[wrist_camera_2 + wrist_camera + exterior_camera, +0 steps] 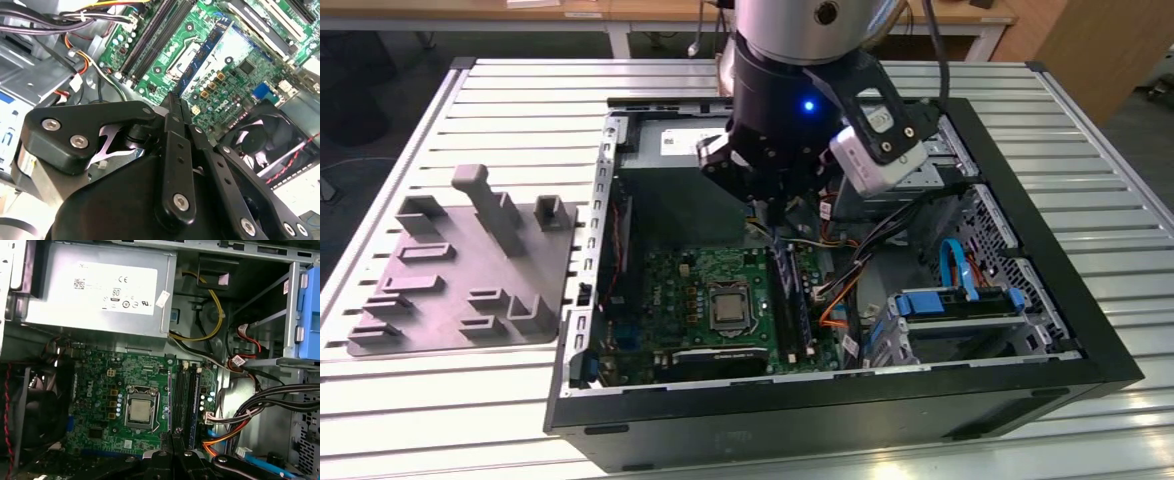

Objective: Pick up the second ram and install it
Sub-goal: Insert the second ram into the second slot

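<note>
Second wrist view, gripper: fingers pressed together, the ram's end between them.
Second ram: held in the fingertips, above the motherboard.

Exterior view: arm cut off by the top edge. It hides much of the power supply at the far end of the case.

Second wrist view: gripper covers the ram's near part and holds it. Fan is almost wholly in view beside the linkage.

First wrist view: gripper cut off by the edge.
</note>
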Tool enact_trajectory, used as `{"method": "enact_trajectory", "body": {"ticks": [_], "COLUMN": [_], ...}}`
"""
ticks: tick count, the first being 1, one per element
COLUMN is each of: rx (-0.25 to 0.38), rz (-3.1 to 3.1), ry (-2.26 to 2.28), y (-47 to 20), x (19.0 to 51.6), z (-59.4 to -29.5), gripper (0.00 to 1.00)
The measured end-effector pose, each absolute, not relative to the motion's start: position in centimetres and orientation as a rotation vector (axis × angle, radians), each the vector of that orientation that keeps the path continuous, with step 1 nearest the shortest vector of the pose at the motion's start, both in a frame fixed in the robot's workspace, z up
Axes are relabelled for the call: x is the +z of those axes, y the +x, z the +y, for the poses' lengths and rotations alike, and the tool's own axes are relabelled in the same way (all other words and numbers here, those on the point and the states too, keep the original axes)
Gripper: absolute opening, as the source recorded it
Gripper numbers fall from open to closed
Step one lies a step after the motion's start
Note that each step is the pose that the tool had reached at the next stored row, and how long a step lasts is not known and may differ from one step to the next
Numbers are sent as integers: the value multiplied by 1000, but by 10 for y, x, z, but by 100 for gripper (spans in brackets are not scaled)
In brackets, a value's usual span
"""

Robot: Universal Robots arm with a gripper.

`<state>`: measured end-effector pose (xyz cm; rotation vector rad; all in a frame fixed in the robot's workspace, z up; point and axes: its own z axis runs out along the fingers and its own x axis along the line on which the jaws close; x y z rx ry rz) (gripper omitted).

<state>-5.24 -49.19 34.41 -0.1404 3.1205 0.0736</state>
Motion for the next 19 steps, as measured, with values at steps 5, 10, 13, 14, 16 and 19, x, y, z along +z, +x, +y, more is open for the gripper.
{"method": "enact_trajectory", "body": {"ticks": [5,10,13,14,16,19], "rx": [73,73,73,74,73,73], "rz": [3121,3121,3121,3121,3121,3121], "ry": [-136,-133,-134,-132,-122,-103], "y": [-47,-45,-45,-45,-45,-45], "x": [338,334,333,333,330,325], "z": [-496,-497,-497,-497,-497,-498], "gripper": [11,11,11,11,11,11]}}
